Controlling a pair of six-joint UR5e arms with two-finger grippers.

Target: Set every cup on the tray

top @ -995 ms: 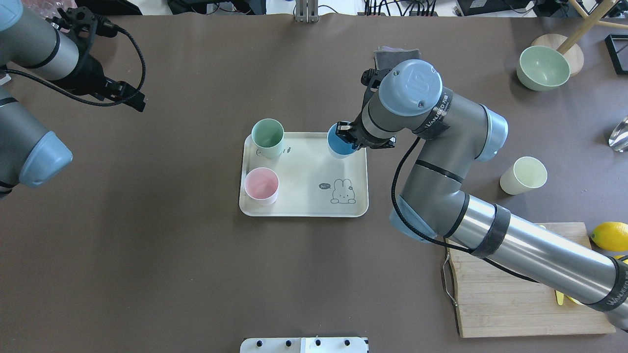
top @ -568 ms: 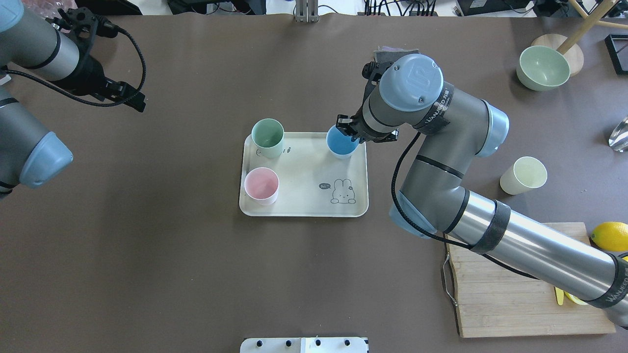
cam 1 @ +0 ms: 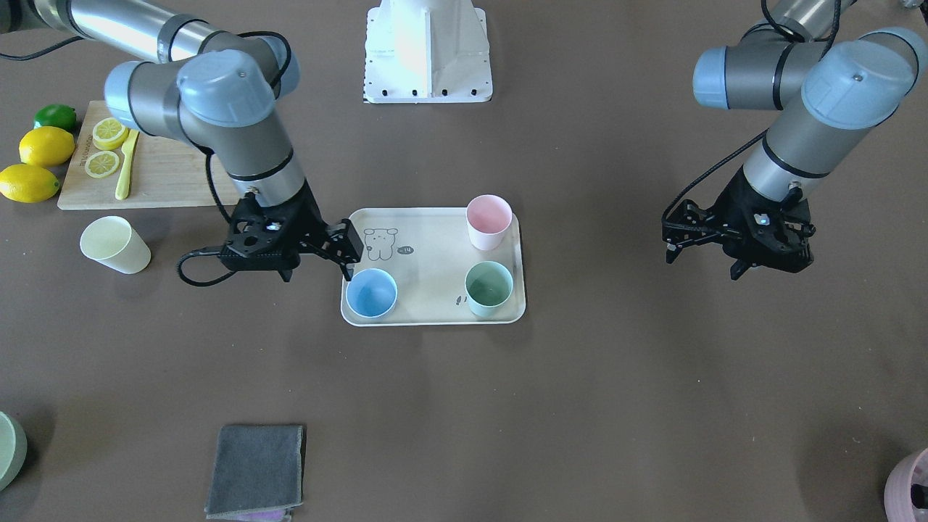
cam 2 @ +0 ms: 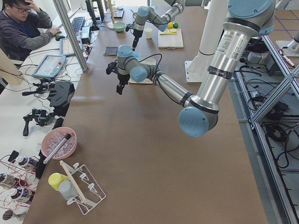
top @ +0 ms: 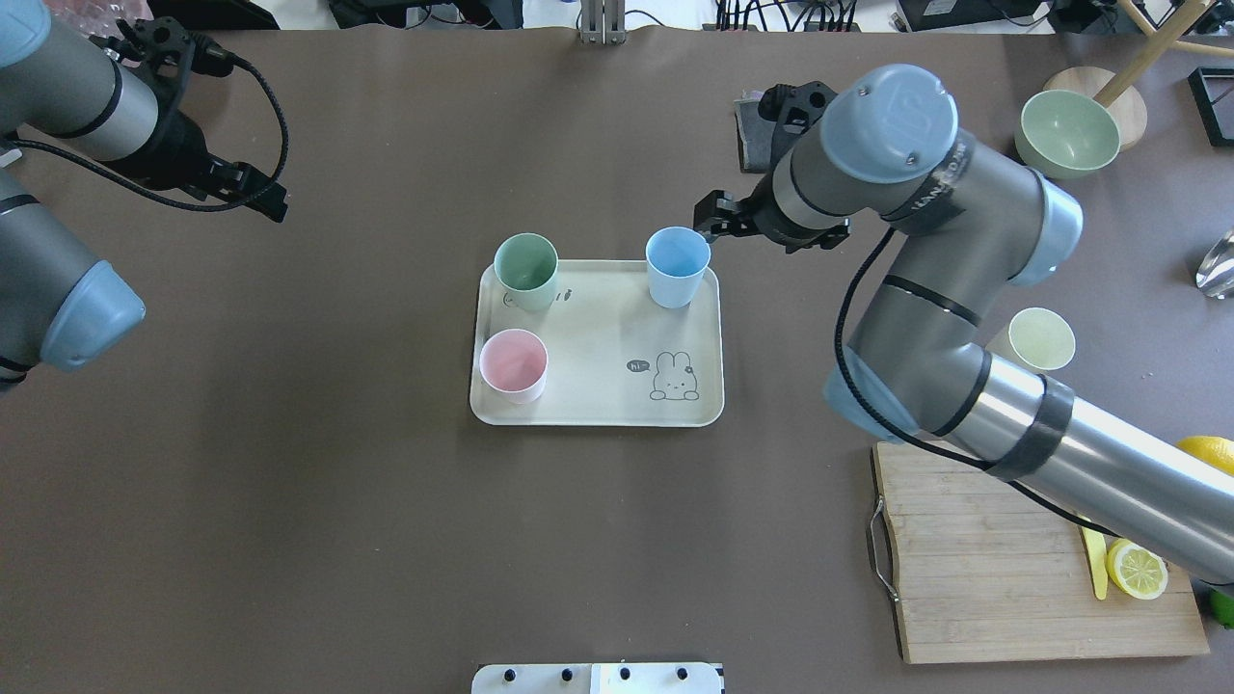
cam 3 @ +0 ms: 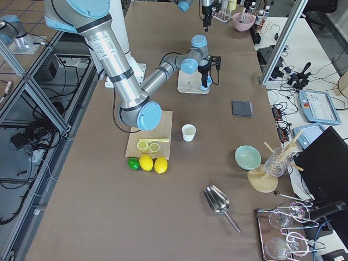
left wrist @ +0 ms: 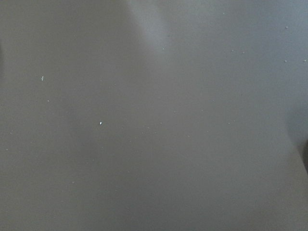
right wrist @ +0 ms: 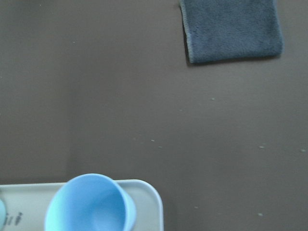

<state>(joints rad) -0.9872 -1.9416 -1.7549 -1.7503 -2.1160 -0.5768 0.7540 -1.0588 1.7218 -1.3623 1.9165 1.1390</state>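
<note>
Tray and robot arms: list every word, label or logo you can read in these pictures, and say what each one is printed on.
"hi~": speech bubble beside the rabbit drawing on the tray.
"UR" logo: blue joint cap of the right arm.
Strap lettering on the right arm: too small to read.
Small marks by the green cup: unreadable.

three cups [top: 525,269] upright on cream tray [top: 598,410] (yellow cup [top: 1039,340] off it).

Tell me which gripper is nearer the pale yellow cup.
Right. The right gripper hangs beside the tray's blue cup, a short way from the pale yellow cup; the left gripper hovers across the table.
</note>
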